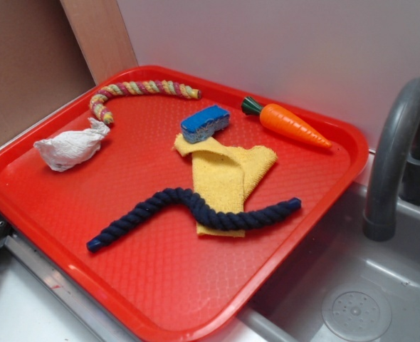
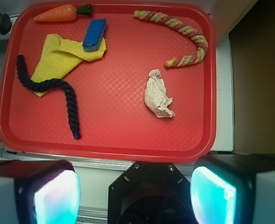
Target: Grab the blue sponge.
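The blue sponge (image 1: 205,123) (image 2: 94,34) lies on the red tray (image 1: 160,278) (image 2: 128,140), resting partly on the upper corner of a yellow cloth (image 1: 224,178) (image 2: 63,53). Its top is bright blue and its sides are pale. In the wrist view my gripper (image 2: 135,193) hangs high above the tray's near edge, far from the sponge, and is open with nothing between its fingers (image 2: 58,196). The exterior view shows only a dark bit of the robot at the left edge.
On the tray also lie a toy carrot (image 1: 288,125) (image 2: 58,13), a dark navy rope (image 1: 196,210) (image 2: 58,91) crossing the cloth, a multicoloured rope (image 1: 139,92) (image 2: 179,32) and a crumpled white wad (image 1: 71,146) (image 2: 158,93). A grey sink (image 1: 352,299) with a faucet (image 1: 399,157) lies to the right.
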